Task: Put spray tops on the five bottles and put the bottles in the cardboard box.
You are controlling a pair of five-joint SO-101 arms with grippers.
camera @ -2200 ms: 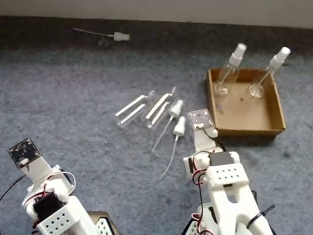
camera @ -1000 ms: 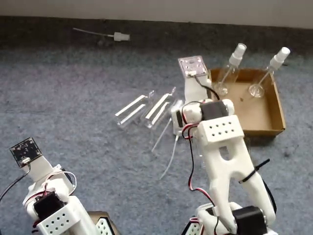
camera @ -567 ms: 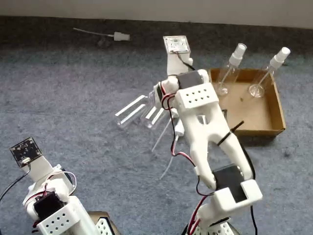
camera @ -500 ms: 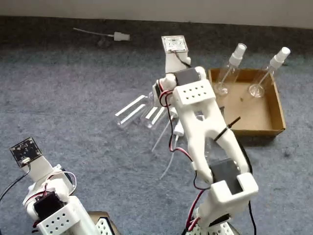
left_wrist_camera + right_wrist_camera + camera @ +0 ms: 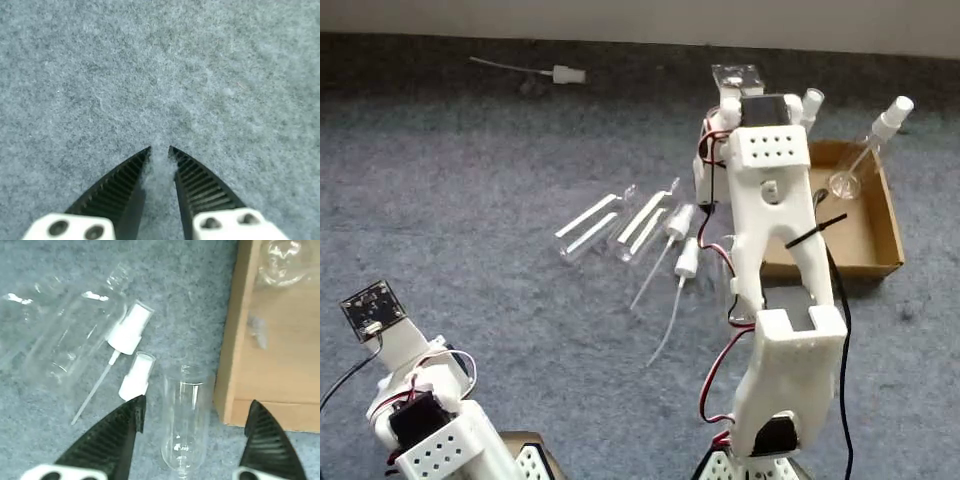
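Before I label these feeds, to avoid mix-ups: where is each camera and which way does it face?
High view: fixed overhead, looking down on the carpet; left arm and right arm show.
Left wrist view: on that wrist, facing bare carpet; left gripper shows.
Right wrist view: on that wrist, facing a clear bottle; right gripper shows.
Shared: high and right wrist views show the cardboard box.

Probably a carpeted room, home or office: grey carpet (image 5: pixel 470 200) meeting a pale wall (image 5: pixel 620 12).
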